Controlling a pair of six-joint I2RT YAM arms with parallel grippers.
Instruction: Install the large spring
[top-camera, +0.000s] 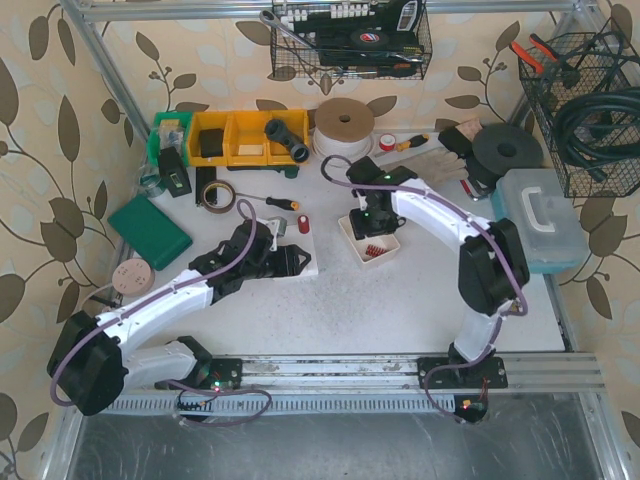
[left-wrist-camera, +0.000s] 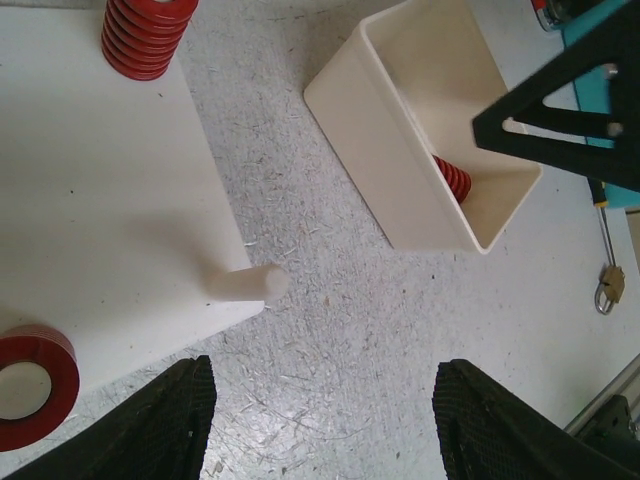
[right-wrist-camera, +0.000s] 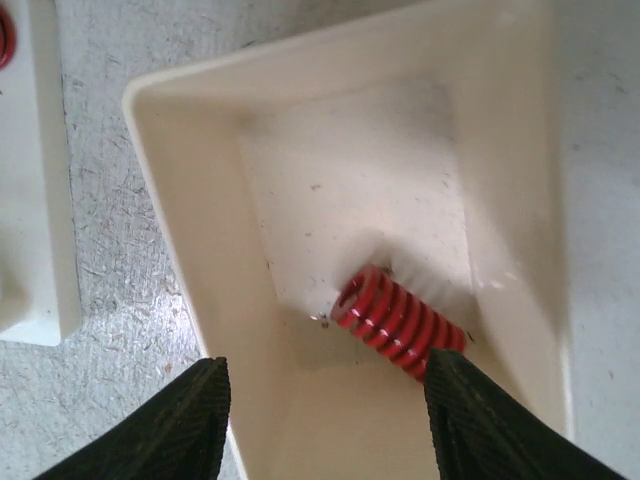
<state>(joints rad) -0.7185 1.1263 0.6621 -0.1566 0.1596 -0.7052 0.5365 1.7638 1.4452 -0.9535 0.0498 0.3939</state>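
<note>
A red coil spring (right-wrist-camera: 400, 322) lies on its side in a cream tray (right-wrist-camera: 175, 200), also seen in the top view (top-camera: 374, 249). My right gripper (right-wrist-camera: 325, 425) is open and hovers just above the tray, its jaws either side of the spring and not touching it. A white base plate (left-wrist-camera: 90, 200) lies left of the tray, with a bare white peg (left-wrist-camera: 248, 284) at its near corner. A tall red spring (left-wrist-camera: 145, 35) and a red ring (left-wrist-camera: 30, 385) stand on the plate. My left gripper (left-wrist-camera: 325, 420) is open and empty over the table beside the peg.
In the top view, a black-and-orange-handled screwdriver (top-camera: 280, 203) and a tape roll (top-camera: 218, 195) lie behind the plate. A green case (top-camera: 150, 230) is at the left, yellow bins (top-camera: 245, 137) at the back, and a pale blue box (top-camera: 540, 215) at the right.
</note>
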